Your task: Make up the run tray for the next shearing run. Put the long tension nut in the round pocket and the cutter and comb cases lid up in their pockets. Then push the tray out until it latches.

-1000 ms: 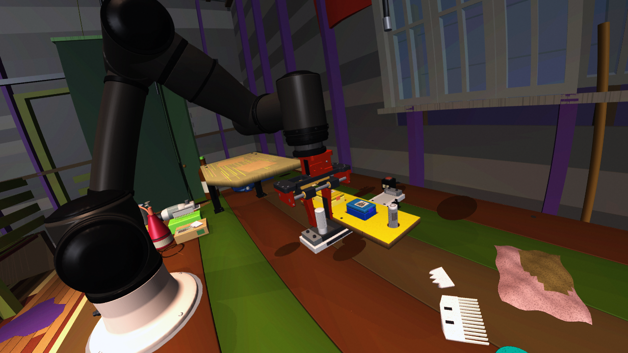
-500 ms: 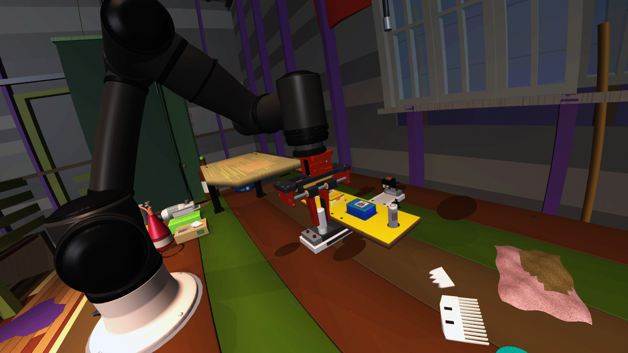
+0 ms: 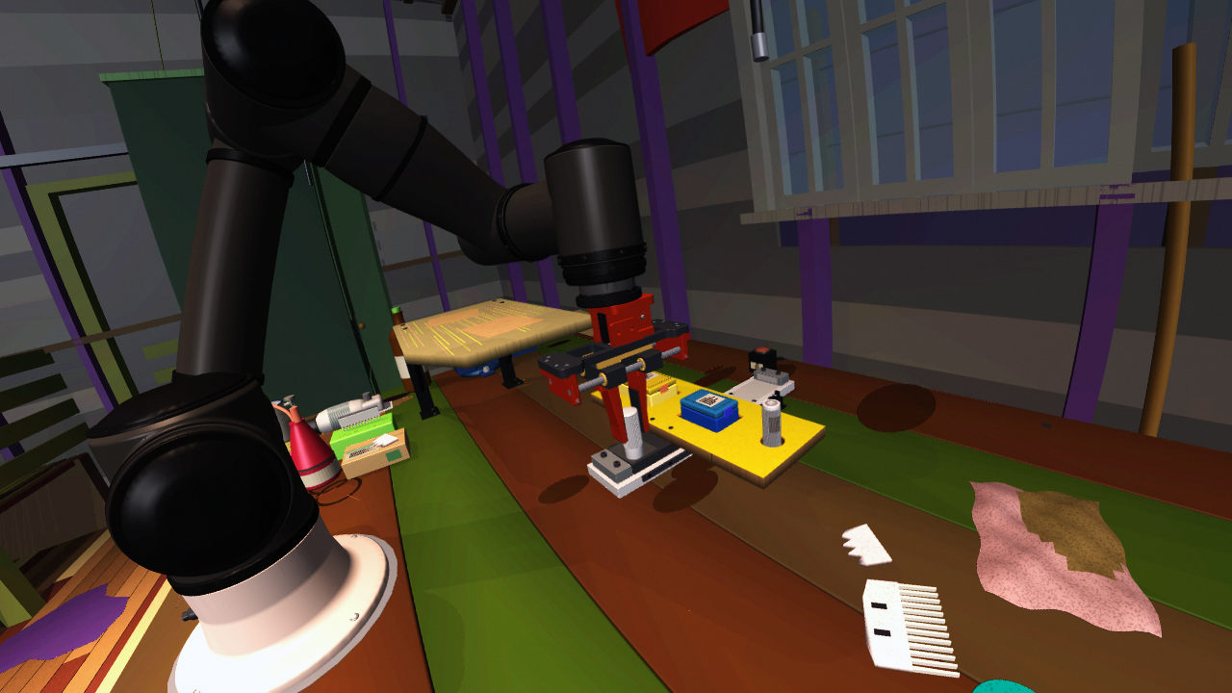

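Observation:
On the middle of the bench the yellow run tray [image 3: 728, 431] lies on its white rail base [image 3: 637, 470]. A blue case [image 3: 708, 408] with a label on top sits in a tray pocket, a yellow case [image 3: 662, 390] lies behind it, and a knurled grey nut [image 3: 771, 422] stands upright in the round pocket at the tray's right end. My red gripper [image 3: 627, 424] hangs straight down at the tray's near-left end, closed on a grey knurled post [image 3: 633, 433] that stands there. The post's foot is in plain view on a white base block.
A small wooden table [image 3: 487, 332] stands behind the tray. A white latch unit with a red knob [image 3: 762, 375] sits at the tray's far side. White comb [image 3: 909, 625] and cutter [image 3: 866, 545] lie loose at front right beside a pink cloth [image 3: 1060, 552]. Boxes and a red cone [image 3: 310, 452] crowd the left.

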{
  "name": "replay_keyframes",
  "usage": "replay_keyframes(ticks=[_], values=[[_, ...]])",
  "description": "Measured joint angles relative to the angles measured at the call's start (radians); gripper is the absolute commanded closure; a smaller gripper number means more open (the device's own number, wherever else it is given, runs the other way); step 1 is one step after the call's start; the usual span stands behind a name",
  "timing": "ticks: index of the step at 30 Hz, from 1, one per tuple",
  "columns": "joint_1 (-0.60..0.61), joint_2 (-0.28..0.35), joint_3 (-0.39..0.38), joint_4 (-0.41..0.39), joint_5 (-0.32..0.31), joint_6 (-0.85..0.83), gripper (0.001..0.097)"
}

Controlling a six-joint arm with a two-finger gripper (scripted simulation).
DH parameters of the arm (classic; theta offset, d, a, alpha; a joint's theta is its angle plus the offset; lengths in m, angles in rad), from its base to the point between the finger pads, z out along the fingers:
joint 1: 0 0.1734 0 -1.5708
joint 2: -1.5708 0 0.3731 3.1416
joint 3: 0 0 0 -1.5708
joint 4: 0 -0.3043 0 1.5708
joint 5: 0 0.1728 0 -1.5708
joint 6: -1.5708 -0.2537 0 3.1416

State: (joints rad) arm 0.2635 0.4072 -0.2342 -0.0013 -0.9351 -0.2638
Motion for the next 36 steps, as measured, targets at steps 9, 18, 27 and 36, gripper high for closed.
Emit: replay_keyframes(ticks=[9,18,27,36], values=[[-0.007,0.025,0.041,0.0,-0.014,0.007,0.0966],[-0.013,0.05,0.082,0.0,-0.031,0.014,0.0966],[-0.02,0.076,0.124,0.0,-0.048,0.02,0.0966],[-0.026,0.101,0.168,0.0,-0.066,0.026,0.0966]])
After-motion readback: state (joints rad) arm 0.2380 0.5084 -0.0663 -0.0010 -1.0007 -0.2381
